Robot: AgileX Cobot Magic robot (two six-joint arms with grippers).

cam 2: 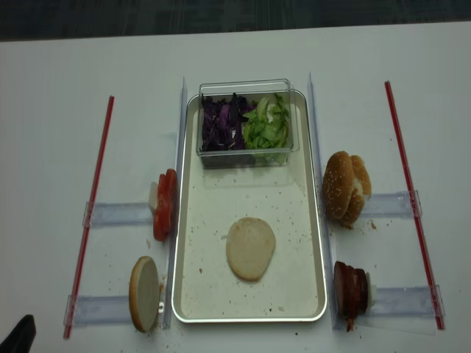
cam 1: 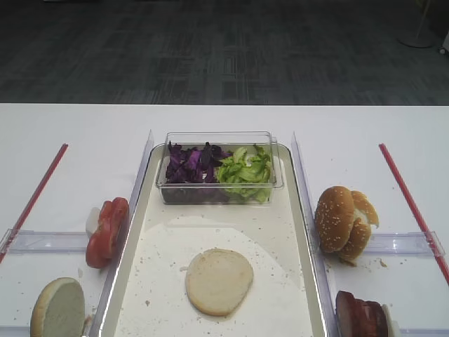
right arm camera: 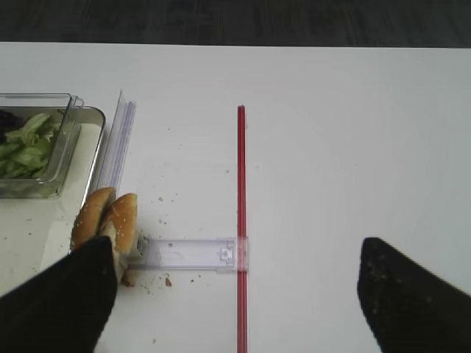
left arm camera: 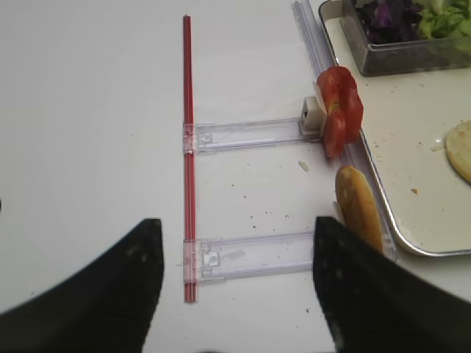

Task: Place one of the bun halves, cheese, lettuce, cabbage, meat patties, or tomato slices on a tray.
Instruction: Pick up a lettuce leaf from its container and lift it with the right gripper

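The right gripper (right arm camera: 235, 294) is spread wide, the left gripper part open, nothing held. One pale bun half (cam 1: 219, 281) is already on the tray (cam 1: 295, 210). The next layer should be gripped gently and set down centred on it.

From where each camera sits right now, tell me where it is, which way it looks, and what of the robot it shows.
Exterior high: front of table, angled down at the tray; no robot visible.
Realsense: overhead, straight down; a dark arm part at the bottom-left corner.
Right wrist: above the table's right side, facing the sesame bun halves; right gripper open, fingers wide apart.
Left wrist: above the left side, facing the tomato slices; left gripper open.
Shared: the exterior high and realsense views show the flat bun half on the tray.
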